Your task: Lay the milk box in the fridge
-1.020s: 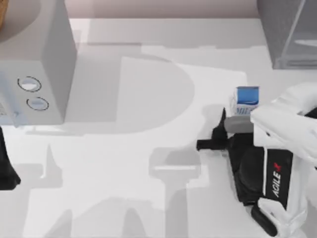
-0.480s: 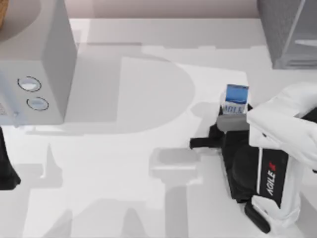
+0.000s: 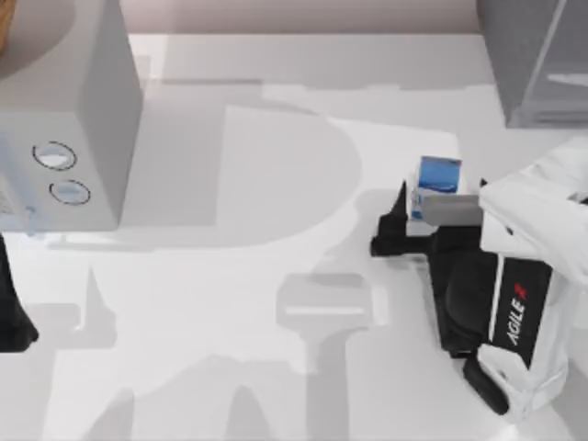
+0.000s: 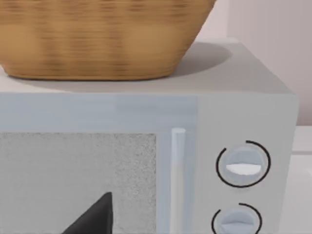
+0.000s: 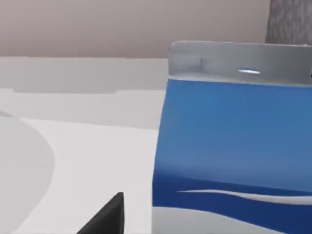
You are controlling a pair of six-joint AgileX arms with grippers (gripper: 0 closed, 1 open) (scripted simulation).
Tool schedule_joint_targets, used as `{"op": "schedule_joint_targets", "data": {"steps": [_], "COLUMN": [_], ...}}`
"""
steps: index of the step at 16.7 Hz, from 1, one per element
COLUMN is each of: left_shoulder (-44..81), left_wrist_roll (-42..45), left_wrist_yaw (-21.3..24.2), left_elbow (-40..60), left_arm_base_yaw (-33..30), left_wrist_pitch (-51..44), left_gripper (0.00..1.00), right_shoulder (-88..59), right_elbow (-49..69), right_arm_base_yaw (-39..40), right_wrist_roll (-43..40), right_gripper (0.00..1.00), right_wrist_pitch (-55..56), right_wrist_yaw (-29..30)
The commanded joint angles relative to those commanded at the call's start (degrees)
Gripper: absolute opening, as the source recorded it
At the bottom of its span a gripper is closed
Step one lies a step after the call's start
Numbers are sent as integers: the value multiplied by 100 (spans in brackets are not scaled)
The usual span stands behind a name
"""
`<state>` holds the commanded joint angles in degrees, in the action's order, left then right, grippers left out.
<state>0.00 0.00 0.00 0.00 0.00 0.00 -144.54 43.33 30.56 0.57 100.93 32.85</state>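
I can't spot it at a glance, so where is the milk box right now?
In the top view the milk box is on the table's right side, right by the right gripper, with the fridge beyond it in the far right corner.

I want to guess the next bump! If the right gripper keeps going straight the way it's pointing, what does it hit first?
Most likely the milk box. The right gripper sits right up against it at the table's right side, and the right wrist view shows the carton looming straight ahead. Farther on stands the fridge.
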Motion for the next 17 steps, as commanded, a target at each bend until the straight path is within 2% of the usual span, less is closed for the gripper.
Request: {"op": "schedule_joint_targets", "data": {"steps": [17], "left_shoulder": [0], "left_wrist_roll": [0], "left_wrist_yaw": [0], "left_elbow": [0], "left_arm_base_yaw": [0], "left_wrist_pitch": [0], "left_gripper": [100], "right_shoulder": [20], "right_elbow": [279], "right_arm_base_yaw": [-337], "right_wrist_roll": [3], "right_gripper": [100], "right_wrist_pitch": [-299], "right_wrist_yaw": [-344]}}
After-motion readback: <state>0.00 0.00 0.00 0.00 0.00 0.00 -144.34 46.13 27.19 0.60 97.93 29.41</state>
